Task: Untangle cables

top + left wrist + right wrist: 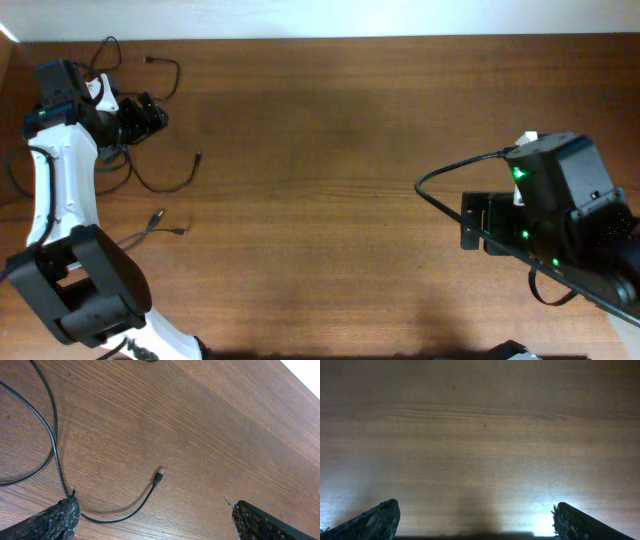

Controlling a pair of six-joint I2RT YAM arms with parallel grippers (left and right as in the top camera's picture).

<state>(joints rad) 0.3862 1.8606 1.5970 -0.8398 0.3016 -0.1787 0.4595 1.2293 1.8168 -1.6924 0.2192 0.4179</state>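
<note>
Several thin black cables lie at the table's far left. One ends in a plug (148, 59) near the back edge. Another curves to an end (197, 157), and a short forked one (160, 220) lies nearer the front. My left gripper (152, 115) is open above them and holds nothing. In the left wrist view its fingers (155, 520) straddle a cable with a small plug (159, 476), and a second cable (52, 442) curves off to the left edge above the left finger. My right gripper (468, 220) is open and empty over bare wood (475, 520), far from the cables.
The right arm's own thick black cable (445, 175) loops over the table at the right. The left arm's base (222, 357) stands at the front left. The table's back edge (320, 38) runs close behind the cables.
</note>
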